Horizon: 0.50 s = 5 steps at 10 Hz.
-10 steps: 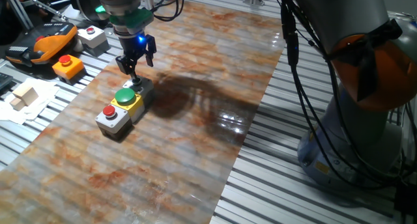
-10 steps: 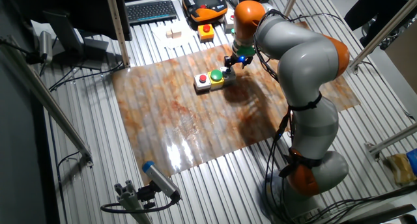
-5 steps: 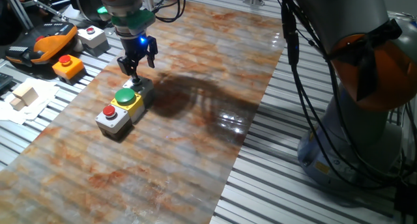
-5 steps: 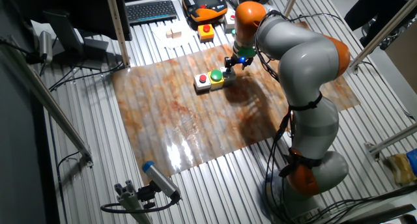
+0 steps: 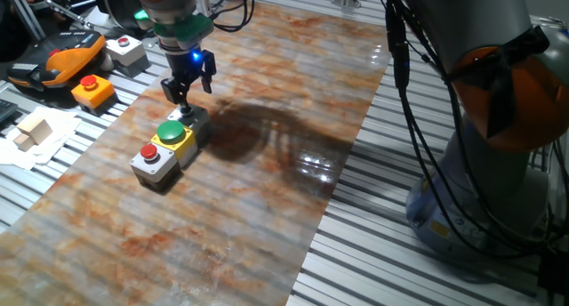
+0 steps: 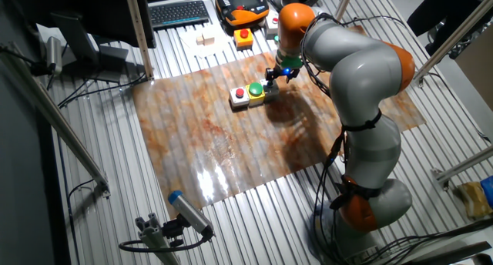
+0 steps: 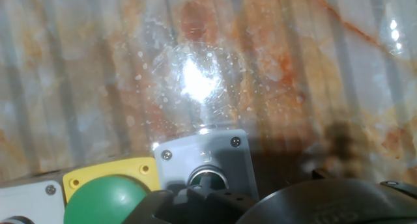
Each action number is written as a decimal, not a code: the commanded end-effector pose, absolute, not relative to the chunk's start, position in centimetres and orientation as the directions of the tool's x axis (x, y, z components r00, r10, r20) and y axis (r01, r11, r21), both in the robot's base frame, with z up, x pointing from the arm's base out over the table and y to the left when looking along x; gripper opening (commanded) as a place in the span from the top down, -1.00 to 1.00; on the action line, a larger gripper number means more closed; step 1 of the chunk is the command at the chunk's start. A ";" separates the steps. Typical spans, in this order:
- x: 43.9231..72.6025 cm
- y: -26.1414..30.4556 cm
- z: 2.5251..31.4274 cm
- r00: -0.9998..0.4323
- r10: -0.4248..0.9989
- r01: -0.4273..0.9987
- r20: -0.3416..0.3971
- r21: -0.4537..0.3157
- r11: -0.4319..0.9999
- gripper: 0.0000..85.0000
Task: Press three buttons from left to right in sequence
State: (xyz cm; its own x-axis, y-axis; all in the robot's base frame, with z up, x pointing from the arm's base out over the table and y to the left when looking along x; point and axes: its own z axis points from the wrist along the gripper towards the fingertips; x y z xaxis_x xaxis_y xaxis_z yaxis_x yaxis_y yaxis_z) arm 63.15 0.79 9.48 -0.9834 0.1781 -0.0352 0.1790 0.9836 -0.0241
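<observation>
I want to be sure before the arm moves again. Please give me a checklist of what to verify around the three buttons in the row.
1. Gripper is above the grey box with dark-green button: ok.
2. Finger touches that button: cannot tell.
3. Three boxes sit in one row, with the yellow box with green dome in the middle: ok.
4. Grey box with red button was already pressed: cannot tell.
5. Marbled mat beside the row is free: ok.

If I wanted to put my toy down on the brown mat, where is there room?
The near part of the brown mat, in front of the grey box with the red button, is bare, and so is the far stretch behind the gripper. It is also bare around the row of three button boxes under the gripper.
</observation>
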 end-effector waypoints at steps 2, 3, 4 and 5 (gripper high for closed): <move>63.1 0.7 9.2 -0.983 0.178 0.179 -0.036 -0.021 0.984 -0.60; 63.1 0.7 9.0 -0.983 0.178 0.179 -0.039 -0.020 0.984 -0.60; 63.1 0.7 9.3 -0.983 0.178 0.179 -0.034 -0.020 0.984 -0.60; 63.2 0.9 9.7 -0.983 0.181 0.182 -0.030 -0.020 0.983 -0.60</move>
State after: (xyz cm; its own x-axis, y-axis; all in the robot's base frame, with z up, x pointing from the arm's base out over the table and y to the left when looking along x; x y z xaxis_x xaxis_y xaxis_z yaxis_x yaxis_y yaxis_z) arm 63.05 0.87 9.66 -0.9829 0.1821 -0.0270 0.1827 0.9829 -0.0213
